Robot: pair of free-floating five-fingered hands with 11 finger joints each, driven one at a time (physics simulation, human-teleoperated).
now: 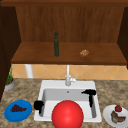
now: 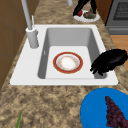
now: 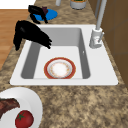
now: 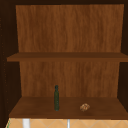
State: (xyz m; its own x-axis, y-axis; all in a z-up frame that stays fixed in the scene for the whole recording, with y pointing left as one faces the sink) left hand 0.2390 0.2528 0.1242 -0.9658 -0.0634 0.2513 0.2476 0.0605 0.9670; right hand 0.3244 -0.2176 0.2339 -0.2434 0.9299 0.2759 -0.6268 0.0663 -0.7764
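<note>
At the white kitchen sink (image 1: 96, 117), I hold the right hand (image 3: 31, 33) over the basin's right rim, fingers relaxed and angled down toward the red-rimmed round plate (image 3: 60, 69) lying flat on the basin floor. My left hand (image 2: 110, 61) hangs at the left rim, fingers loosely straight, near the blue plate of dark grapes (image 2: 100, 110). I judge a low, level approach to the plate's rim is needed. I can read no brand, label or writing anywhere.
</note>
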